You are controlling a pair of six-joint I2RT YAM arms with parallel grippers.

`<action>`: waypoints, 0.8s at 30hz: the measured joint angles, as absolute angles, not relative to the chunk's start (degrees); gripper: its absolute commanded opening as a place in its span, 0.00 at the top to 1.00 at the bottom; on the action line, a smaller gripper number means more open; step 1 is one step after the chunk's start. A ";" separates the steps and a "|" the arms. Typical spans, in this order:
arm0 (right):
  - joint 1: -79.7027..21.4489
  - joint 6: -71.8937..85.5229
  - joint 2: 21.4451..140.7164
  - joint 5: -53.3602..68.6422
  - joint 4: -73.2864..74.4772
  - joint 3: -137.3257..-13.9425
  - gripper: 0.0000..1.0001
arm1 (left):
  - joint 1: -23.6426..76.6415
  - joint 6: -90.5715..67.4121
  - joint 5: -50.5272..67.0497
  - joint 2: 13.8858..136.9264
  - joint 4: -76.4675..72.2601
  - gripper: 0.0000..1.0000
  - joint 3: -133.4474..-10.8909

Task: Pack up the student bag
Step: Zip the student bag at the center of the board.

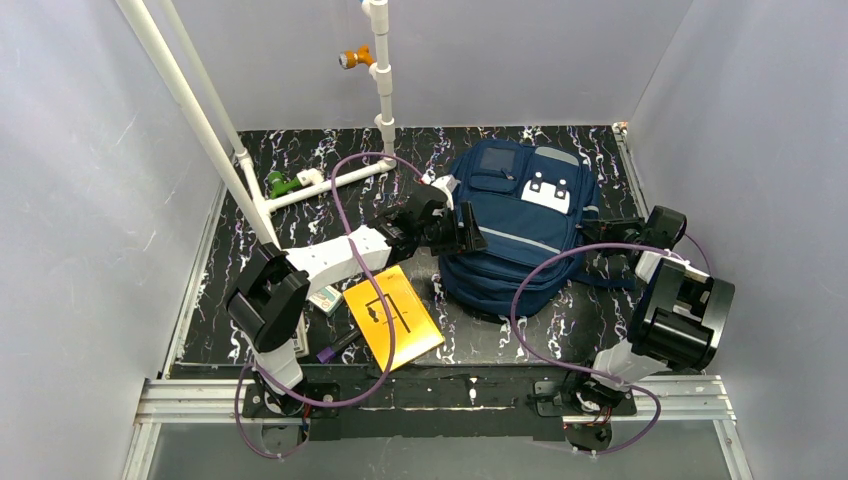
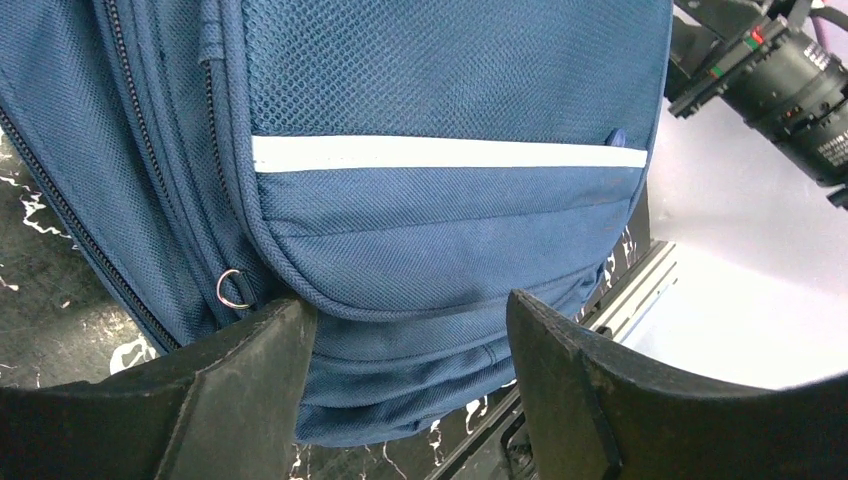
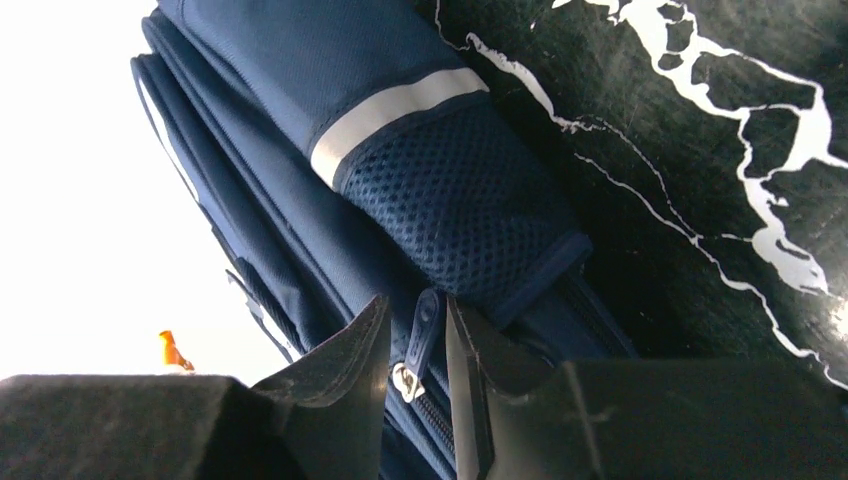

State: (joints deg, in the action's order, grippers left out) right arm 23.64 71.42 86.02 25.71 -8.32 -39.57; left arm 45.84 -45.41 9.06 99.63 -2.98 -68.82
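Items loose at left: two small pale items [image 1: 325, 298], one purple pen [image 1: 338, 347], one yellow book [image 1: 393, 315]. Left gripper [image 2: 405, 300] jaws wide apart, straddling lower edge of student bag [image 1: 520, 225]. One bag only, lying flat mid-table, contents hidden. Right gripper [image 3: 417, 305] jaws nearly together around zip pull [image 3: 425, 322]; whether it is pinched, cannot tell. Black marbled table [image 1: 470, 340], pale walls [image 1: 90, 200].

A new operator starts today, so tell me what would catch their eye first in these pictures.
The navy student bag dominates the centre-right of the black marbled table. The left gripper gapes open at one side of it, while the right gripper brackets a zip pull at the other. A yellow book lies left of the bag, nearer the front edge.
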 measured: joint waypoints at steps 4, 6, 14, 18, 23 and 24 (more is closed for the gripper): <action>23.62 71.79 89.21 26.70 -9.69 -40.42 0.77 | 45.84 -42.46 11.07 98.02 -3.11 0.26 -67.22; 23.62 71.42 90.19 27.49 -10.09 -40.88 0.77 | 45.84 -41.08 12.10 95.92 -2.90 0.25 -65.65; 23.38 70.15 91.22 30.74 -12.67 -41.43 0.84 | 46.44 -40.29 18.68 89.73 -3.01 0.25 -62.04; 23.22 69.45 90.78 30.65 -12.84 -41.34 0.93 | 48.53 -41.89 19.97 90.24 -3.01 0.28 -61.34; 23.14 61.21 85.71 27.88 -4.10 -41.82 0.99 | 52.16 -44.86 20.60 94.54 -6.09 0.31 -61.67; 23.05 58.41 84.01 26.79 -0.99 -42.28 0.99 | 52.77 -45.93 20.64 95.94 -7.64 0.32 -61.67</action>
State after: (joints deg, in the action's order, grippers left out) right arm 23.05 58.41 84.01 26.79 -0.99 -42.28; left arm 52.77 -45.93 20.64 95.94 -7.64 -61.67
